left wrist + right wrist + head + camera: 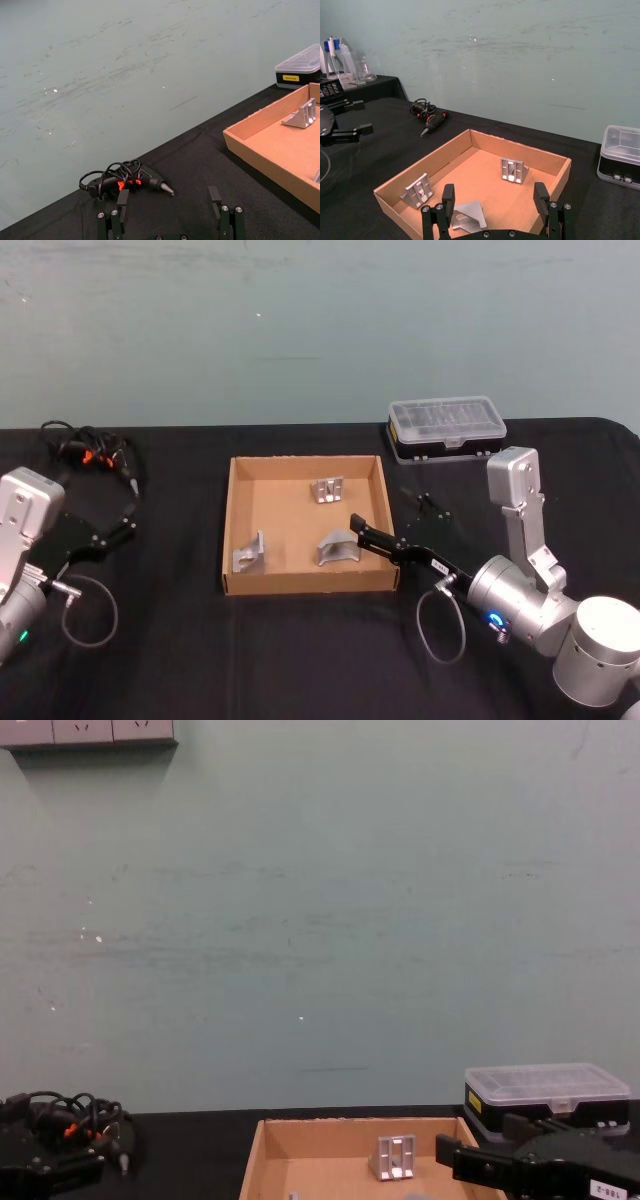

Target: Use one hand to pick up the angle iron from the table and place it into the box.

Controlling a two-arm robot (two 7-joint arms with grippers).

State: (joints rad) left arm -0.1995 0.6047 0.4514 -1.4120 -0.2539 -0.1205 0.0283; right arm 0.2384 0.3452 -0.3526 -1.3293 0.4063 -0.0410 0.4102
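1. Broadly, the flat matte black table (180, 660) carries the shallow brown cardboard box (305, 583).
2. Over the box's right wall hangs the black right gripper (495, 200) — fingers spread wide, holding nothing.
3. Well left of the box, the left gripper (170, 207) also gapes empty.
4. Inside the box's front right, just beneath the right gripper, lies the small silver-grey L-shaped angle iron (338, 548) — two similar brackets sit in the box too.

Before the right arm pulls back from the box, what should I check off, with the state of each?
1. Right gripper fingers open: ok.
2. Angle iron lying on the box floor, below the fingers: ok.
3. Fingers clear of that angle iron: cannot tell, very close.
4. Other two brackets inside the box, away from the gripper: ok.
5. Left gripper over the table, off to the box's side: ok.
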